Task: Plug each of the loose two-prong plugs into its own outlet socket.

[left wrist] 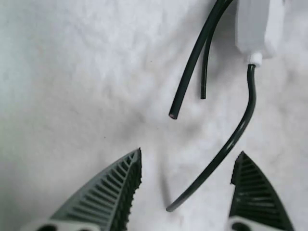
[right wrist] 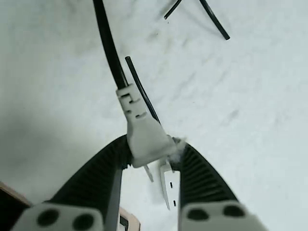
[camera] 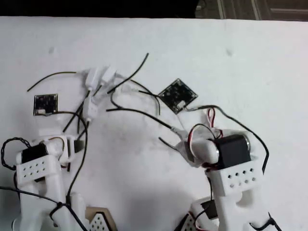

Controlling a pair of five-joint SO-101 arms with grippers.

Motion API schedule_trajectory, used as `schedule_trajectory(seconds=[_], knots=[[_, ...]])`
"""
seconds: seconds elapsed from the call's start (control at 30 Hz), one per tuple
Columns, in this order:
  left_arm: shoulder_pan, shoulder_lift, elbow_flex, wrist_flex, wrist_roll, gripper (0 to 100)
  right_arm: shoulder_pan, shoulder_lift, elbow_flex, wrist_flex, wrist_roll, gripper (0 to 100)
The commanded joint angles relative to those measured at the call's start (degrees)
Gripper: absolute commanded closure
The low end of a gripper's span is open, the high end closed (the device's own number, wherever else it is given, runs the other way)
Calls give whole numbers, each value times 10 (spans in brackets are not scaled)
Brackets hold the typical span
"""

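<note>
White table (camera: 240,72), right claw (right wrist: 155,144) pinching white two-prong plug (right wrist: 143,134), black cord (right wrist: 108,43), left claw (left wrist: 190,153) spread

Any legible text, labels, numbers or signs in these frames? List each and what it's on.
No readable text in any view.
On the dark square board nearer the left arm: pale specks, too blurred to read.
On the dark square board nearer the right arm: the same, too blurred.
On the white plug in the right hand: moulded ridges, no lettering visible.
</note>
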Motion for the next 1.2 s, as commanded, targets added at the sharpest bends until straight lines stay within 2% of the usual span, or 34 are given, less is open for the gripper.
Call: schedule_trajectory(seconds=[0.0, 0.13, 0.33, 0.63, 0.77, 0.83, 0.97, 1.17], knots=[[-1, -15, -2, -13, -4, 699, 39, -15, 3, -36, -15, 980], [-1, -15, -2, -13, -4, 699, 101, -17, -15, -51, -24, 980], [-1, -15, -2, -13, -4, 699, 136, -18, -43, -44, -25, 980], [-1, -15, -2, -13, -4, 699, 138, -117, -81, -31, -26, 980], [0, -15, -2, -13, -4, 699, 133, -122, -40, -35, -26, 980], [0, -15, -2, -13, -4, 699, 119, -104, 0, -43, -26, 980], [0, -15, -2, -13, -4, 699, 41, -53, 108, -87, -31, 980], [0, -15, -2, -13, -4, 699, -38, 43, 217, -269, -118, 980]])
